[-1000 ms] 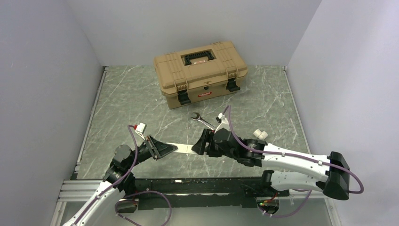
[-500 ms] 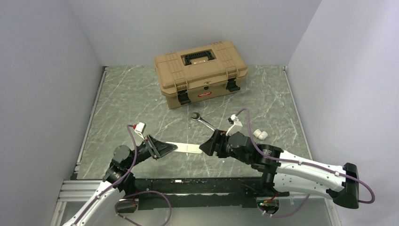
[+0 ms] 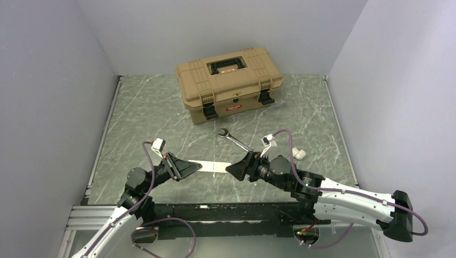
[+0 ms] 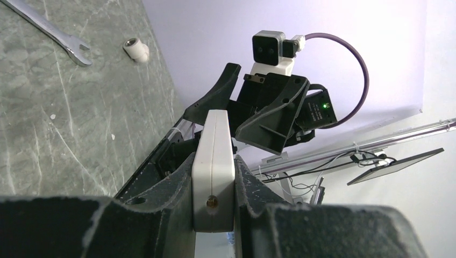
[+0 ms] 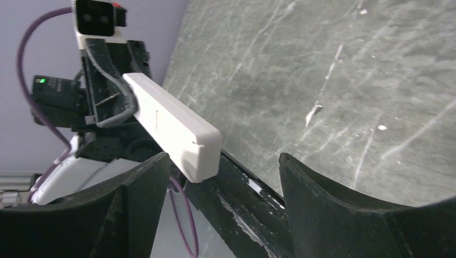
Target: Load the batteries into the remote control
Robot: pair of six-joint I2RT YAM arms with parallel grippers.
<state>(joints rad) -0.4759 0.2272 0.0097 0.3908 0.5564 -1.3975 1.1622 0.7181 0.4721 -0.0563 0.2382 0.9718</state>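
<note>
Toolbox (image 3: 228,80) shut at desk (image 3: 150,107) rear. In front of it, left end effector (image 3: 196,168) clamps remote control (image 3: 215,166) off the desk. Right end effector (image 3: 236,167) just released its free end, jaws spread, backing off. 2 white cylinders (image 3: 297,154), likely batteries, front-right of toolbox: fetch next.

Pale lilac walls (image 3: 54,80); grey marbled tabletop (image 3: 150,113); possibly monitor (image 4: 395,166) beyond edge.
</note>
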